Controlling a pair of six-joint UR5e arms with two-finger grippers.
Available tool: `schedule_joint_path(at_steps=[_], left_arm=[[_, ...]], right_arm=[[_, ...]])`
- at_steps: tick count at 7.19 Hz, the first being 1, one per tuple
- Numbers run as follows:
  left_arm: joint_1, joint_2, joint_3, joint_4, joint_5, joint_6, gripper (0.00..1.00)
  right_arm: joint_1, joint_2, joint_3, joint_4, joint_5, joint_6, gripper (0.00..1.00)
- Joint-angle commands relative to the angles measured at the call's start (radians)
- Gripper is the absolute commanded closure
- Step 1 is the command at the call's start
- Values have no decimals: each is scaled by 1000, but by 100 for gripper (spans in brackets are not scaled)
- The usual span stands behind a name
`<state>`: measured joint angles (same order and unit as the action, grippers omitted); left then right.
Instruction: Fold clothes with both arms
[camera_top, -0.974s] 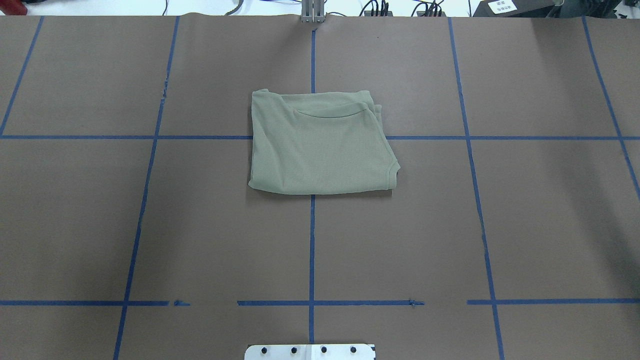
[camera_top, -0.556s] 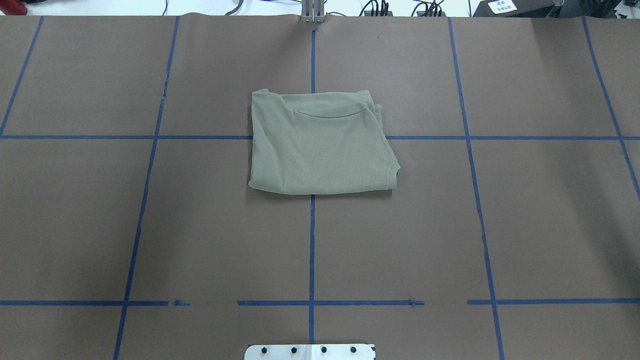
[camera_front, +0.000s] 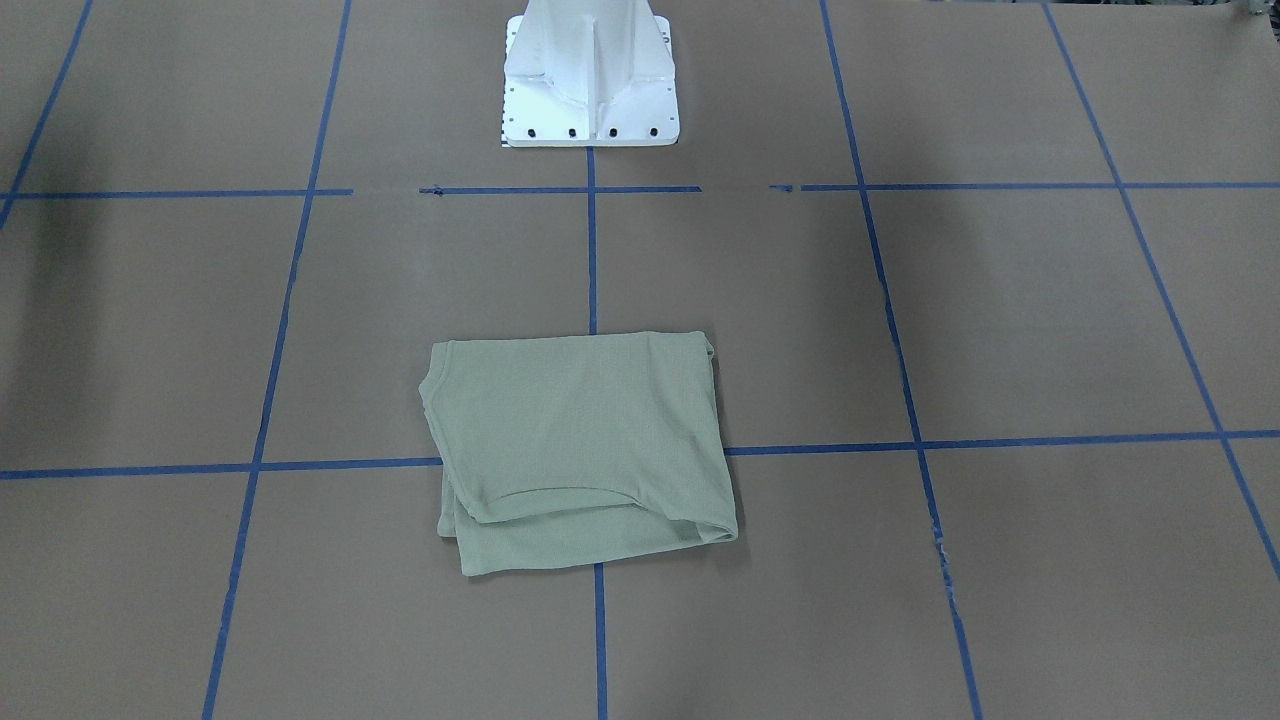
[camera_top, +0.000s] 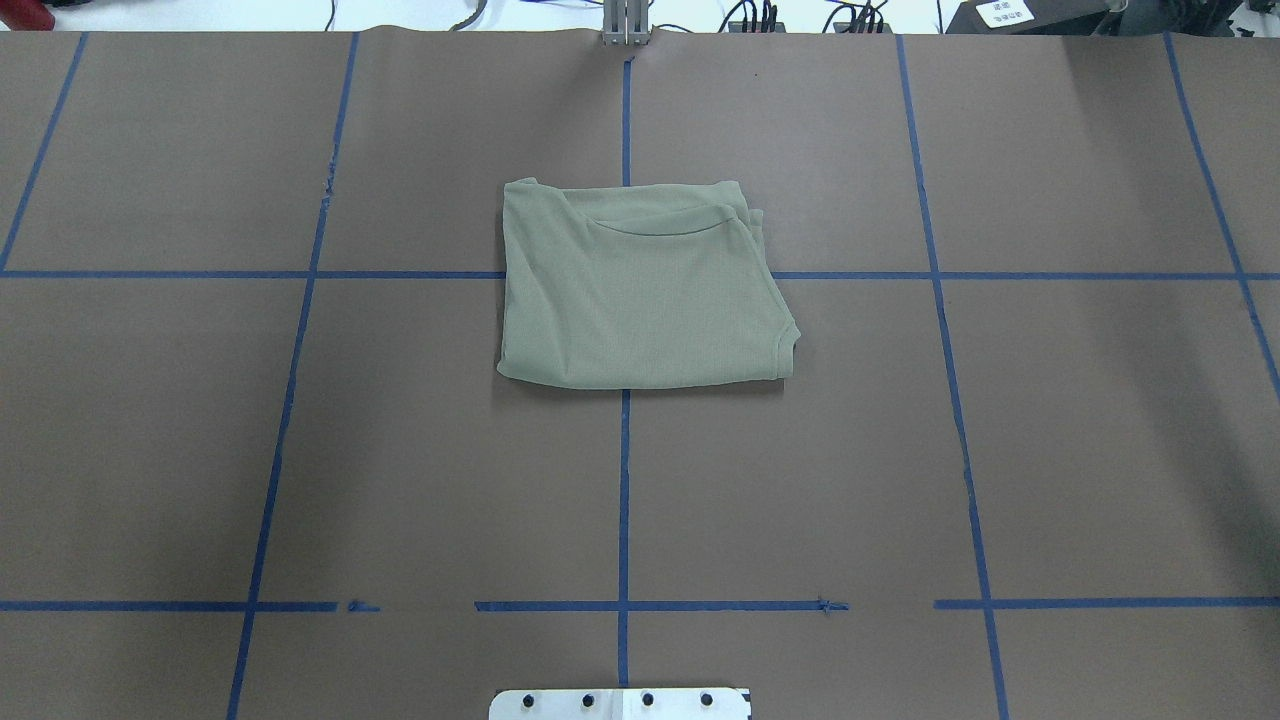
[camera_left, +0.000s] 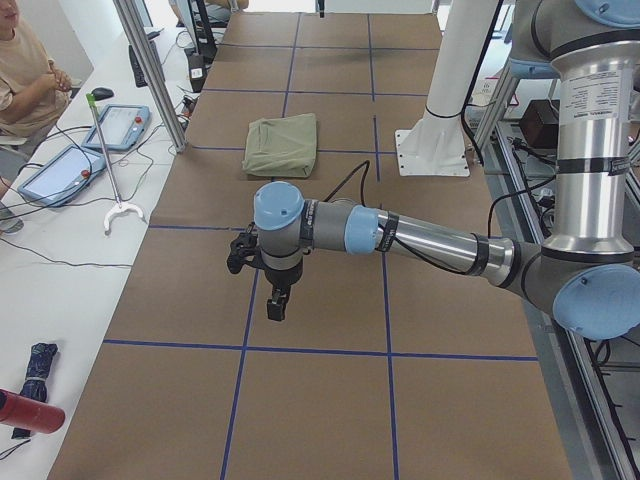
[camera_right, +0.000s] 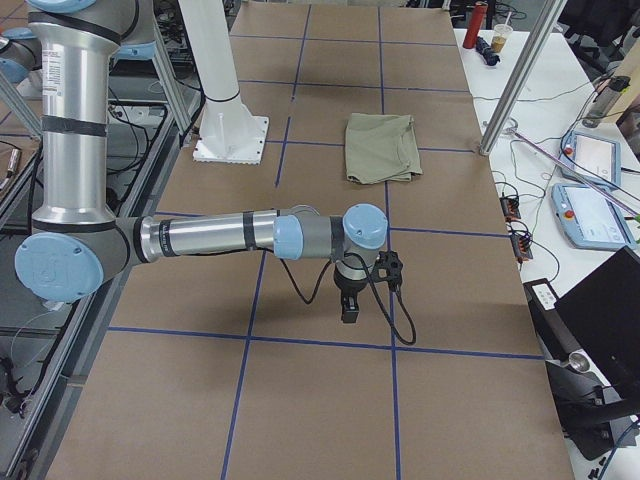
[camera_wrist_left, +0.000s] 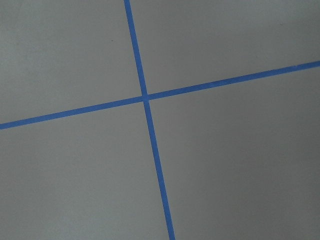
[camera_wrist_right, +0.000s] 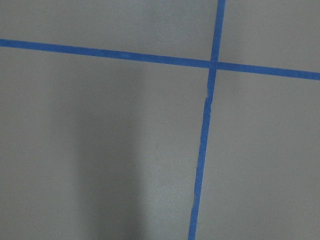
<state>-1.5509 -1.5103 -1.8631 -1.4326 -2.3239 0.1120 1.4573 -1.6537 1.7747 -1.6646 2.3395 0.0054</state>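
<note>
Sage-green shirt (camera_top: 640, 300) folded, edges offset, on table (camera_top: 200, 450)

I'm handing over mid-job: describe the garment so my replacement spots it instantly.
Start at the brown paper-covered table gridded with blue tape. Straight out from the white pedestal base, on the centre tape line, lies the shirt. It is the only sage-green, folded cloth there.

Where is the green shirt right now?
In the overhead view the folded shirt lies flat in the middle of the table, over a crossing of blue tape lines, straight ahead of the white base plate.
</note>
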Motion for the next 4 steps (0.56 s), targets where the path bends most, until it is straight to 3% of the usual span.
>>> schedule_joint_path(at_steps=[1, 4], left_arm=[[0, -1, 4, 1, 0, 2, 0], [0, -1, -2, 3, 0, 2, 0]], right_arm=[[0, -1, -3, 0, 8, 2, 0], [0, -3, -1, 0, 11, 2, 0]])
